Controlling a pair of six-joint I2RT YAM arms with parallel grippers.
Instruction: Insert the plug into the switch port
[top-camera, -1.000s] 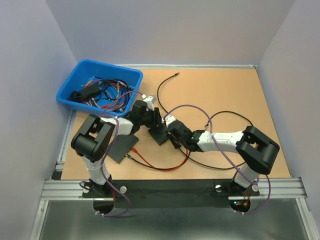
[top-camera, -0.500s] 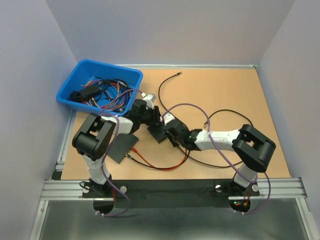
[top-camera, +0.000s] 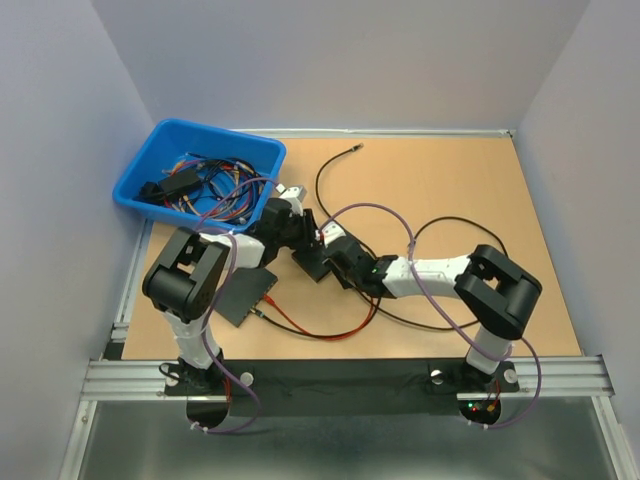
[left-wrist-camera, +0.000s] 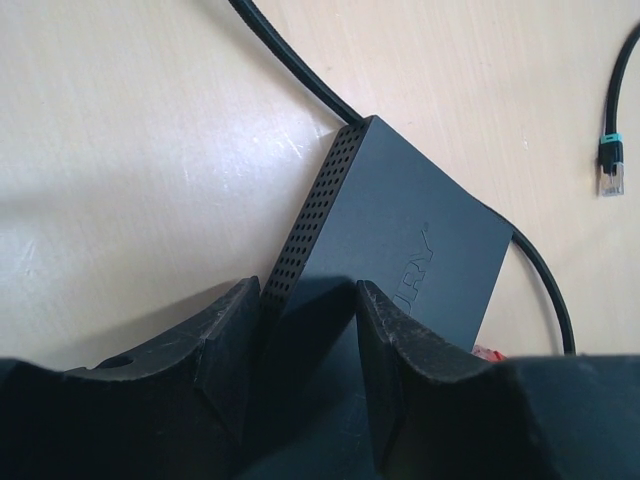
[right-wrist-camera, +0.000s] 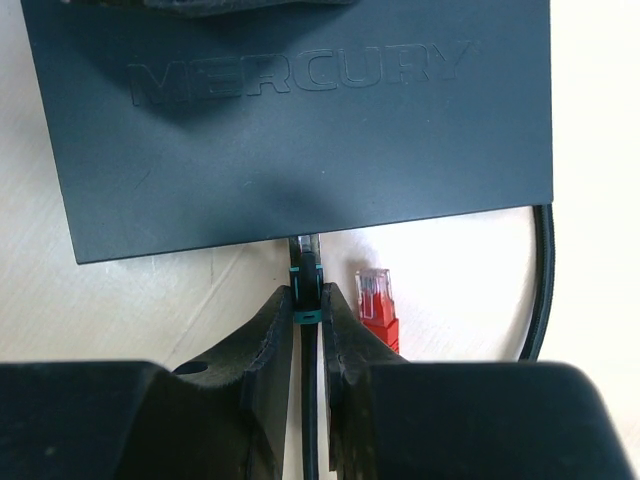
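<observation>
Nearest me, the right gripper (right-wrist-camera: 305, 300) is pinched tight on the black cable just behind the plug (right-wrist-camera: 303, 252). The plug's clear tip pokes out beyond the fingertips. A loose red plug (right-wrist-camera: 376, 300) lies on the table just to the right of them, not in play.

The held plug's tip is right at the near face of the switch (right-wrist-camera: 300, 130), at or just inside a port. I can't see the port itself. Much of the plug body is outside, so I'd judge the insertion begun but not seated. A straight push away from me and then a release are left.

On the switch's far end, the left gripper (left-wrist-camera: 307, 300) straddles the long back edge, one finger over the top and the other at the vented side, seemingly bracing it. Farthest off to the left sits the blue bin (top-camera: 215, 128) of spare cables.
</observation>
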